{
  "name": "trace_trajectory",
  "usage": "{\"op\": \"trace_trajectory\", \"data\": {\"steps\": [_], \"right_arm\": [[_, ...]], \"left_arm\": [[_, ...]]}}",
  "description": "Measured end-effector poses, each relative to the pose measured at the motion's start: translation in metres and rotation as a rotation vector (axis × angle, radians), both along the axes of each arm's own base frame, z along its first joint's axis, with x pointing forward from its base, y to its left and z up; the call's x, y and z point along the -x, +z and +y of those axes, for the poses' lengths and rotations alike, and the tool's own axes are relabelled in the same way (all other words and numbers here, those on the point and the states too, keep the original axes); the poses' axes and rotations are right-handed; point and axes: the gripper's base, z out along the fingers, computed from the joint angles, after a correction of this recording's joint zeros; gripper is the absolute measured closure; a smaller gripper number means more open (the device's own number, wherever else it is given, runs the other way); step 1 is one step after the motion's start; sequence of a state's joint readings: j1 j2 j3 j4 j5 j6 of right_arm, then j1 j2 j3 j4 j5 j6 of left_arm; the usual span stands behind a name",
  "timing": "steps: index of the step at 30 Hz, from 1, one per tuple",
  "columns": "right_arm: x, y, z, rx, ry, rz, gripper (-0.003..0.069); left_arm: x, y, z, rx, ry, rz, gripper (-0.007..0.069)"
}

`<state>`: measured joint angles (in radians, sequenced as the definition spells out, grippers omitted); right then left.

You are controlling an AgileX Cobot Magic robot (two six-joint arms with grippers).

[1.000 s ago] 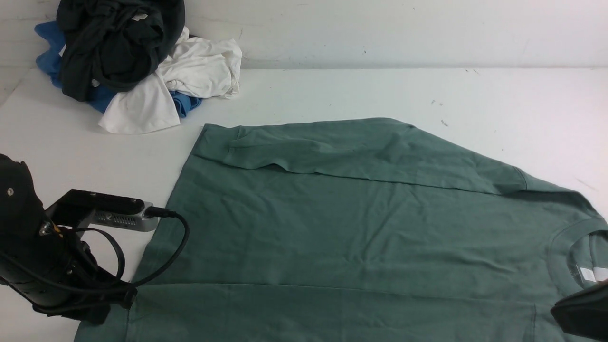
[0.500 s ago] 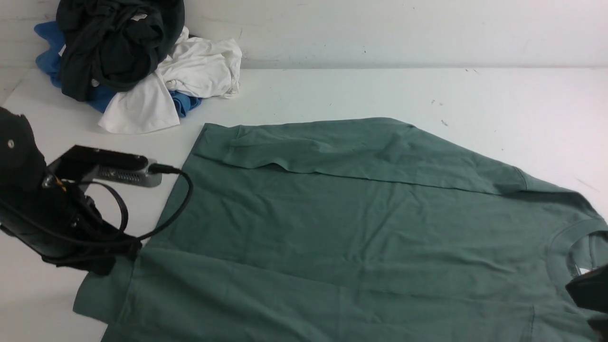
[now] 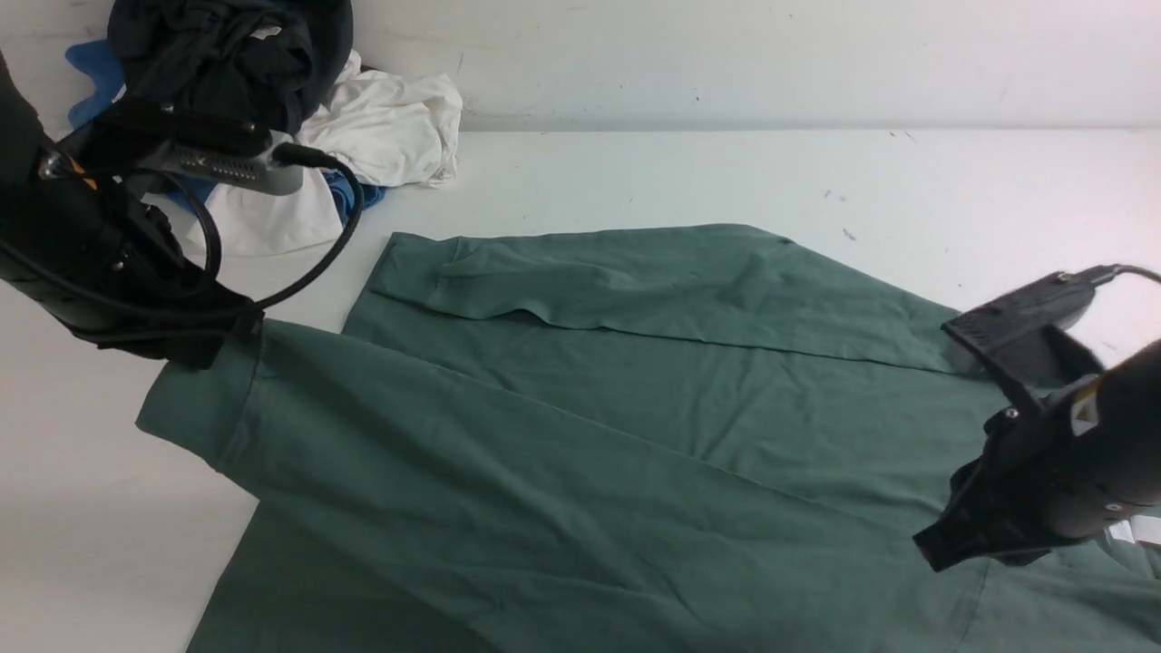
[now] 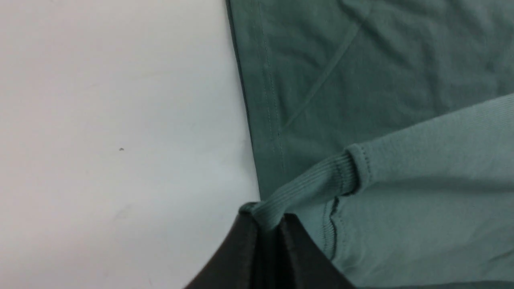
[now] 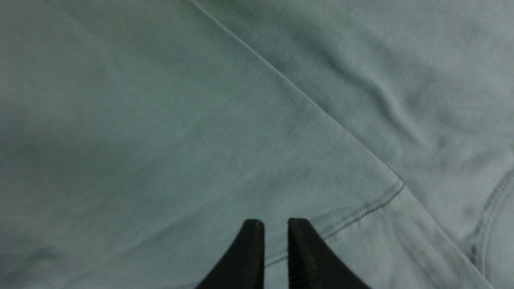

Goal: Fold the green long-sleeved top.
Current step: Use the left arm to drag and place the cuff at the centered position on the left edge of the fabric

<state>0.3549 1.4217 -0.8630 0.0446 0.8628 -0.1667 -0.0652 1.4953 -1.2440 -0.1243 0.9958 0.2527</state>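
Note:
The green long-sleeved top point(image 3: 635, 390) lies spread over the white table, its neck and white label point(image 3: 1145, 531) at the right edge. The far sleeve point(image 3: 635, 281) lies folded across the body. My left gripper point(image 3: 231, 340) is shut on the ribbed cuff point(image 4: 309, 188) of the near sleeve point(image 3: 499, 462) and holds it above the table; the sleeve runs taut and slanting toward the shoulder. In the left wrist view the cuff is pinched in the left gripper point(image 4: 268, 218). My right gripper point(image 3: 934, 549) hovers over the shoulder seam, and the right gripper point(image 5: 276, 222) shows its jaws slightly apart with nothing between them.
A pile of clothes sits at the table's back left: a dark garment point(image 3: 227, 54) on top of a white one point(image 3: 381, 127) and a blue one point(image 3: 91, 63). Bare table point(image 3: 726, 172) runs behind the top to the wall.
My left gripper has risen and moved toward the back with the cuff, pulling the near sleeve up off the table. My right arm has lowered into view and its jaws have parted a little.

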Motion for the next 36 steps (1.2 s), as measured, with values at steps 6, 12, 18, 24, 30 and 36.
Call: {"op": "trace_trajectory", "data": {"steps": [6, 12, 18, 24, 30, 36], "right_arm": [[-0.021, -0.026, 0.003, 0.042, -0.022, -0.009, 0.0357], [-0.036, -0.044, -0.009, 0.097, -0.106, -0.018, 0.0275], [-0.046, -0.061, -0.027, 0.119, -0.181, 0.01, 0.0272], [-0.047, -0.069, -0.026, 0.115, -0.192, 0.046, 0.0281], [-0.047, -0.074, -0.025, 0.112, -0.196, 0.074, 0.0359], [-0.044, -0.072, -0.026, 0.129, -0.193, 0.096, 0.0549]], "left_arm": [[-0.018, 0.004, -0.007, -0.005, -0.04, 0.004, 0.0599], [-0.029, 0.0, -0.028, -0.038, -0.116, 0.018, 0.0599], [-0.037, -0.009, -0.043, -0.072, -0.168, 0.033, 0.0599], [-0.04, -0.009, -0.042, -0.09, -0.17, 0.016, 0.0599], [-0.04, -0.009, -0.042, -0.091, -0.17, 0.014, 0.0599], [-0.04, -0.009, -0.042, -0.092, -0.17, 0.012, 0.0599]]}}
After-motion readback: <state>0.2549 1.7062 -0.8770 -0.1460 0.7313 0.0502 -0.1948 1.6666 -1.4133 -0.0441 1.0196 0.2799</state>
